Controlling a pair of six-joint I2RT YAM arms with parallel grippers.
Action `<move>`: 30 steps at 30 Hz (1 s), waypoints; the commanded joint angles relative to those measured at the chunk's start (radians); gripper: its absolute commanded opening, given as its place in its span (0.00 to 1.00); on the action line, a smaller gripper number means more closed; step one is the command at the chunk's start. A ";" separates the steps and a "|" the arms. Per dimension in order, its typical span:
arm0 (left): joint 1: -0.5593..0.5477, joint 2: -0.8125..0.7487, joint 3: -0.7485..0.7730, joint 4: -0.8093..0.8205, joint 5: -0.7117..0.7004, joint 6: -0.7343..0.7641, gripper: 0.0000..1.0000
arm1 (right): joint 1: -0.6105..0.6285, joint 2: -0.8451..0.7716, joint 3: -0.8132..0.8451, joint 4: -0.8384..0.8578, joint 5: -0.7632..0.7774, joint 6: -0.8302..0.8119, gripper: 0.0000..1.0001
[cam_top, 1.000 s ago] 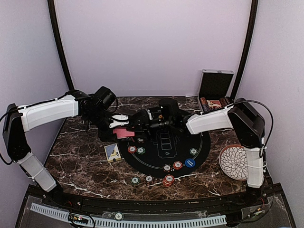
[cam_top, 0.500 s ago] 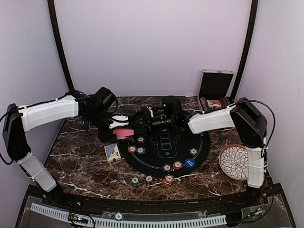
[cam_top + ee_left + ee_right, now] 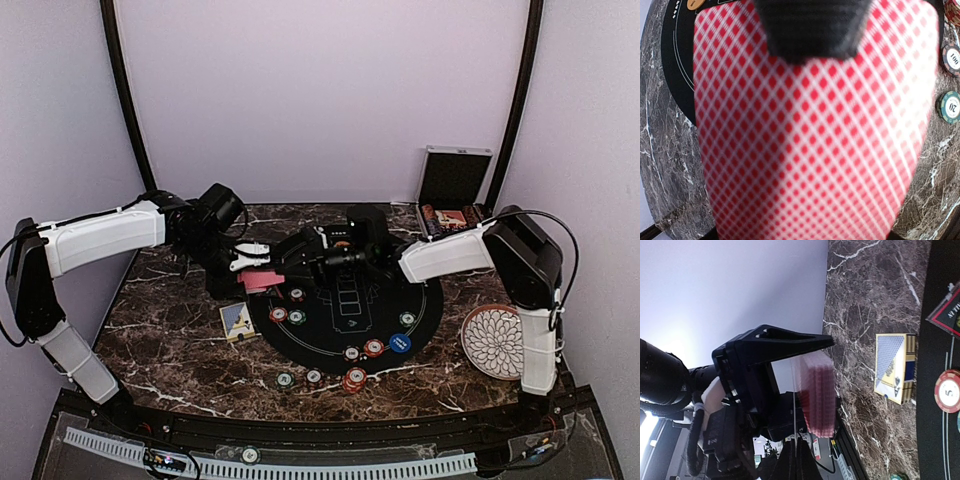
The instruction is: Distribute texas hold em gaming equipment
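My left gripper (image 3: 250,264) is shut on a deck of red-backed playing cards (image 3: 262,280) above the left rim of the black mat (image 3: 345,330). The deck's red diamond backs (image 3: 805,140) fill the left wrist view and hide that gripper's fingers. My right gripper (image 3: 800,454) is shut on the thin edge of a single card (image 3: 801,410) standing just off the deck (image 3: 819,395). Striped chips (image 3: 278,314) lie on the mat with a blue button (image 3: 400,342) and a red chip stack (image 3: 355,379). An orange button (image 3: 692,4) shows at the mat's edge.
A blue-and-yellow card box (image 3: 237,320) lies on the marble left of the mat. The silver case (image 3: 452,195) stands open at the back right. A white patterned plate (image 3: 492,340) sits at the right edge. Two chips (image 3: 286,379) lie off the mat near the front.
The right gripper has closed its jaws on one card at the deck and the right arm has shifted slightly to the right. The left arm and deck have stayed put.
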 commanded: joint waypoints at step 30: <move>0.026 -0.102 -0.034 -0.090 0.027 -0.025 0.16 | -0.152 0.335 0.512 -0.504 0.100 -0.319 0.00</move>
